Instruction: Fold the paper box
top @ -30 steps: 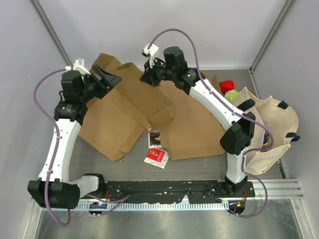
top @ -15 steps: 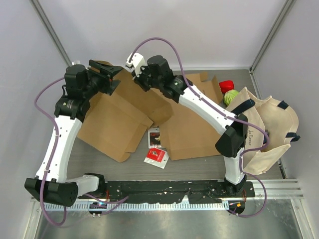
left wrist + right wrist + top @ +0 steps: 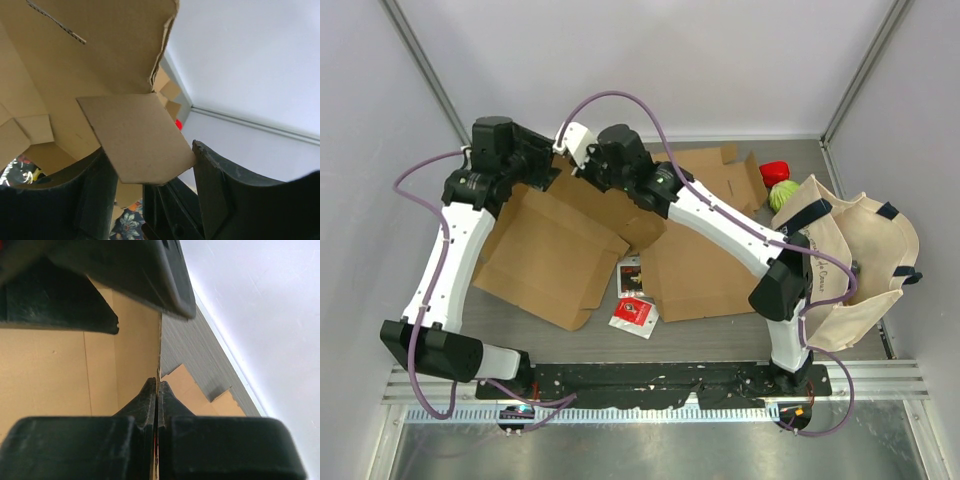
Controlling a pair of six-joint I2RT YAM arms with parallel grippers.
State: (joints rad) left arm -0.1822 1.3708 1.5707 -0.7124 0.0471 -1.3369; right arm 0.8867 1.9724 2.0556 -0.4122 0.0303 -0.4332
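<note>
The paper box point(image 3: 548, 250) is brown cardboard, partly unfolded on the left of the table, with one panel raised at the back. My right gripper point(image 3: 582, 160) is shut on that raised panel's thin edge point(image 3: 159, 347); its fingertips point(image 3: 158, 388) pinch the edge. My left gripper point(image 3: 538, 160) sits close to it on the left, open. In the left wrist view a small cardboard flap point(image 3: 137, 137) hangs between the left gripper's point(image 3: 150, 170) black fingers point(image 3: 225, 190), its corner touching the right one. The left gripper's fingers also show at the top of the right wrist view.
A second flat cardboard sheet point(image 3: 705, 255) lies in the middle right. A small red packet and a small picture card lie near the front. A cream tote bag point(image 3: 865, 260) stands at the right, with a red and green object point(image 3: 778, 182) behind it. Walls close in on both sides.
My right gripper has carried the raised panel to the left. The left gripper has swung toward the back right to meet it, and its jaws have narrowed a little around the flap.
</note>
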